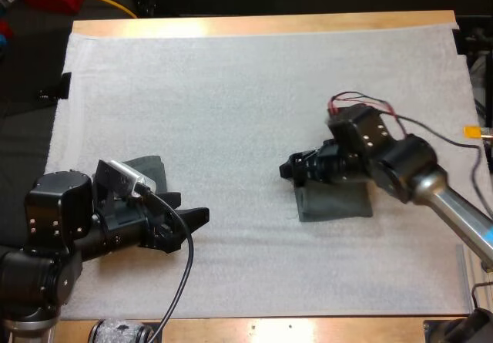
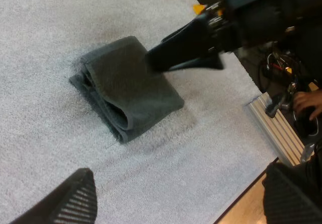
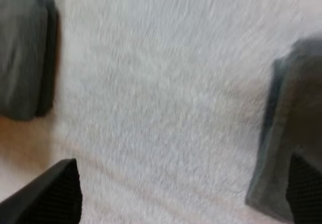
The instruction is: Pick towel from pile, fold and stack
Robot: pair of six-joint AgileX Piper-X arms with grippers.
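A folded dark grey-green towel [image 1: 335, 201] lies on the white mat [image 1: 231, 89] right of centre. My right gripper [image 1: 291, 172] hovers at its left edge, open and holding nothing. The left wrist view has the same folded towel [image 2: 126, 85] with the right arm's fingers just over it. My left gripper [image 1: 189, 212] is open over bare mat at the lower left, its fingers [image 2: 75, 199] wide apart. A second dark towel [image 1: 142, 169] lies flat behind my left arm. In the right wrist view my right gripper [image 3: 178, 194] is open, one towel [image 3: 289, 133] beside a finger, another towel [image 3: 25, 53] farther off.
A person's hand [image 2: 307, 103] rests beyond the table's right side, by a metal rail [image 2: 274, 128]. The wooden table edge [image 1: 262, 24] borders the mat at the far side. Bare mat stretches between the two arms and toward the back.
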